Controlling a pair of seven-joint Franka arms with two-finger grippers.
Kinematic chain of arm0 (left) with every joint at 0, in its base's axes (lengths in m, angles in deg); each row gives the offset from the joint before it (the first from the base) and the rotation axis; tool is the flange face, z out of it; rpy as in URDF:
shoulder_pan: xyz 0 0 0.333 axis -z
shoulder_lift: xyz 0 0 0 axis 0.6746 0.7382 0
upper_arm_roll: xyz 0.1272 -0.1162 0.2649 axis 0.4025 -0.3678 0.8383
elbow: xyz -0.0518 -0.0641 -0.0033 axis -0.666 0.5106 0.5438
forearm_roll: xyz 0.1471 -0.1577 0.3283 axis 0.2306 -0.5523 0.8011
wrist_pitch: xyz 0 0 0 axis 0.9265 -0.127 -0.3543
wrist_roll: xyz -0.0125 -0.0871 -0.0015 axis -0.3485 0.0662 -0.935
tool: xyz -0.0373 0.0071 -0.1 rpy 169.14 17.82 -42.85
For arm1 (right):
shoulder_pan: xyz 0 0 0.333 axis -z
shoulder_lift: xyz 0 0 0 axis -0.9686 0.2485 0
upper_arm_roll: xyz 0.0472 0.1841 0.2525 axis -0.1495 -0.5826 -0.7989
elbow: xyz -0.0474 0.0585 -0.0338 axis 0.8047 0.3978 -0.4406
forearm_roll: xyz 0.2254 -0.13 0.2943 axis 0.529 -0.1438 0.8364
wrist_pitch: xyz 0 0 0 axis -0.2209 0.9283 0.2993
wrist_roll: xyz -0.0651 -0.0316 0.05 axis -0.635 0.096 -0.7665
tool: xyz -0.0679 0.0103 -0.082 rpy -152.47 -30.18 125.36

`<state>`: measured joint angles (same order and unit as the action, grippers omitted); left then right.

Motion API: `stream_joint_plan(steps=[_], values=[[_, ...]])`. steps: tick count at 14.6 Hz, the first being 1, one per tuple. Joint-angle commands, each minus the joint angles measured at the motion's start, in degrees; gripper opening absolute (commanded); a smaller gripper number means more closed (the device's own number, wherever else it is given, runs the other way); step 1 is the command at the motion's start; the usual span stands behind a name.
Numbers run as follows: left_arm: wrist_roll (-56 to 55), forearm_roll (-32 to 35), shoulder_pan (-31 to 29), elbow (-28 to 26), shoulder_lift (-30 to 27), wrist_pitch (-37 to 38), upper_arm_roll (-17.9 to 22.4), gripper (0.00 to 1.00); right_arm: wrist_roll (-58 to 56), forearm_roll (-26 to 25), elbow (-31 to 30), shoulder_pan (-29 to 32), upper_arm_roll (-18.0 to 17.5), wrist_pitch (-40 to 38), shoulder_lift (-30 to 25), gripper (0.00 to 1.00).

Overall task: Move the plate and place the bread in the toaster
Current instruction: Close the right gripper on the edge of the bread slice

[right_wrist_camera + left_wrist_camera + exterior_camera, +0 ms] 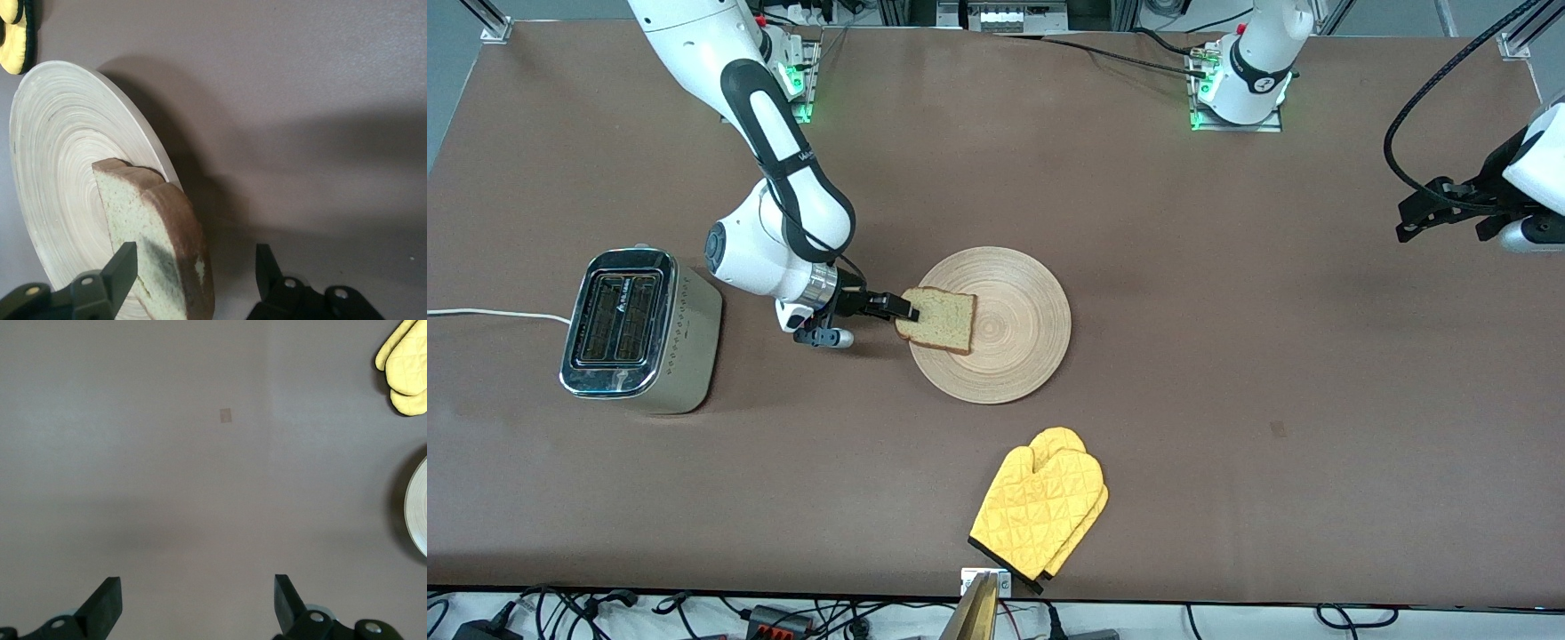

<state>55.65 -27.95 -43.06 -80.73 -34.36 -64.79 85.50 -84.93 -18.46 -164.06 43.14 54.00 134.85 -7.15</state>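
1. Two arms at the bench [1227, 373]: the right arm bends low, its right hand [905, 309] spread astride the bread's [938, 320] crust edge, not yet pinching.
2. Pale, brown-crusted, the bread lies on the plate [1014, 356].
3. Toaster [636, 331] stands beside the plate, toward the right arm's end.
4. Left hand [197, 607] waits, spread, over bare bench.

We note the right gripper [908, 310] reaching low with jaws apart, and the left gripper [197, 603] waiting raised at the table's end, jaws wide.
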Motion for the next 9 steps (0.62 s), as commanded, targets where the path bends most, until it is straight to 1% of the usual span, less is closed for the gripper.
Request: stream_joint_plan(steps=[1, 2, 5, 6, 7, 9], values=[[1.11, -0.44, 0.64, -0.08, -0.35, 0.14, 0.44, 1.0, -2.15, 2.11, -0.57, 0.04, 0.05, 0.73, -0.47, 0.72], [1.47, -0.53, 0.64, -0.08, -0.35, 0.14, 0.35, 1.0, -2.15, 2.11, -0.56, 0.04, 0.05, 0.73, -0.47, 0.7], [1.47, -0.53, 0.56, -0.08, -0.35, 0.31, 0.35, 1.0, -1.79, 2.11, -0.56, -0.04, 0.05, 0.73, -0.47, 0.69], [1.47, -0.53, 0.47, -0.08, -0.35, 0.57, 0.26, 1.0, -1.79, 2.11, -0.56, -0.04, 0.05, 0.73, -0.47, 0.67], [1.47, -0.53, 0.47, -0.08, -0.35, 0.75, 0.26, 1.0, -1.88, 2.11, -0.56, -0.04, 0.05, 0.55, -0.47, 0.63], [1.38, -0.53, 0.55, -0.08, -0.35, 0.84, 0.17, 1.0, -1.88, 2.11, -0.56, -0.04, 0.05, 0.29, -0.47, 0.61]])
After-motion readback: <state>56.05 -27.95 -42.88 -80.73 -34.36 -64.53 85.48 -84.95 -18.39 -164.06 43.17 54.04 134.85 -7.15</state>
